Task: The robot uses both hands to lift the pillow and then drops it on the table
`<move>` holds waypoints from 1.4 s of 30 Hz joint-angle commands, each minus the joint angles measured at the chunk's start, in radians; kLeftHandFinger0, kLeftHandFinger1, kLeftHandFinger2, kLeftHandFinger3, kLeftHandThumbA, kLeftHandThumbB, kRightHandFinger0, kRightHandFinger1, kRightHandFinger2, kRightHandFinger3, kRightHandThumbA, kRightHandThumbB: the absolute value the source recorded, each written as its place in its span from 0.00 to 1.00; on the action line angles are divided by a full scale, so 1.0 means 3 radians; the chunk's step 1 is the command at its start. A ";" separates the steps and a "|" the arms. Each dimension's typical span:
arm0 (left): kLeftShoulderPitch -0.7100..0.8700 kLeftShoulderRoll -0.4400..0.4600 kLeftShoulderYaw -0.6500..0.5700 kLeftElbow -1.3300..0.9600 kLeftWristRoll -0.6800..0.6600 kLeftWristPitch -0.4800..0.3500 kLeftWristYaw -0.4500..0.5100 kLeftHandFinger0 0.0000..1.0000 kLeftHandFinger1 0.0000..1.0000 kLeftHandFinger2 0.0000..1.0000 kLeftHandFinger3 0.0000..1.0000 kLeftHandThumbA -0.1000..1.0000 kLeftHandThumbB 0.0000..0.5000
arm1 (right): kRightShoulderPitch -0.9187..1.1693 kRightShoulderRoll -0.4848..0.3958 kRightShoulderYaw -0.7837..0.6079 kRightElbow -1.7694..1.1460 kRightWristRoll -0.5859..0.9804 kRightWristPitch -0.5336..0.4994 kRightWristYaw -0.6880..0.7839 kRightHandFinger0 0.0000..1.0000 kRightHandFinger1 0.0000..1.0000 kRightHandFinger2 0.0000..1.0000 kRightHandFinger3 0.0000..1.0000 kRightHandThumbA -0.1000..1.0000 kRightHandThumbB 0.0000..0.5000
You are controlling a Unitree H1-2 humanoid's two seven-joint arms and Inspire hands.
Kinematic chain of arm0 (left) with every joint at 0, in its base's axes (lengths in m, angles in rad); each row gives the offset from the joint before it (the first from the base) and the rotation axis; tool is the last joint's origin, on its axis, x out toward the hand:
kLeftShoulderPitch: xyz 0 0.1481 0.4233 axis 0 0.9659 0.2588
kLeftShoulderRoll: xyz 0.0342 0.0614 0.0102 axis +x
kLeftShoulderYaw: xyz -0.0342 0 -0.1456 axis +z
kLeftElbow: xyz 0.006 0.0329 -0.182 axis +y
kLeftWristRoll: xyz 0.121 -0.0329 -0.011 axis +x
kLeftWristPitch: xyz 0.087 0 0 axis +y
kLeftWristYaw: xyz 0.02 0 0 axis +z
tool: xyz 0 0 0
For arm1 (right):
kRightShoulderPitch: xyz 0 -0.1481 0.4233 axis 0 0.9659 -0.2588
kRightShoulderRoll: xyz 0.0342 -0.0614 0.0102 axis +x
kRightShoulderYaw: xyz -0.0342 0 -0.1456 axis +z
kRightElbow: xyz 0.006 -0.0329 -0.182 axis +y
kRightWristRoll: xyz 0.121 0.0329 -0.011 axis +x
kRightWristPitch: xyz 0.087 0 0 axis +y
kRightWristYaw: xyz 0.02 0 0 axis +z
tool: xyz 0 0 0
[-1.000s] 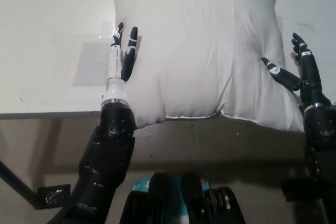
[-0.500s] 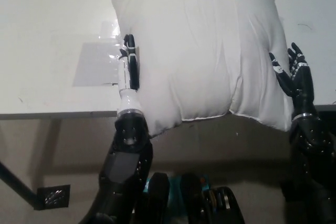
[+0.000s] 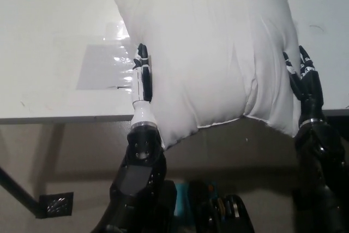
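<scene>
A big white pillow (image 3: 212, 53) fills the middle of the head view, over the white table (image 3: 49, 20), its lower corners hanging past the front edge. My white left hand (image 3: 143, 79) presses flat against the pillow's left side, fingers stretched along it. Against the right side lies my black right hand (image 3: 303, 76), fingers pointing up. The pillow is squeezed narrow between the two hands, with deep folds running down its lower half. Whether its far edge still touches the table is hidden.
A shiny clear patch (image 3: 103, 66) lies on the table just left of the left hand. The table's front edge (image 3: 60, 118) runs across the picture below the hands. A small black object (image 3: 54, 203) sits on the floor at lower left.
Both hands have shifted slightly inward, still against the pillow's sides. The pillow has become narrower and more bunched, and its lower edge sags a little lower.
</scene>
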 commanded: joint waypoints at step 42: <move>-0.0228 -0.0184 -0.0346 -0.0605 -0.0148 0.0511 -0.0414 1.00 1.00 1.00 1.00 1.00 0.44 | -0.0142 0.0159 0.1120 -0.0419 -0.0378 -0.0237 0.0193 1.00 1.00 1.00 1.00 1.00 0.91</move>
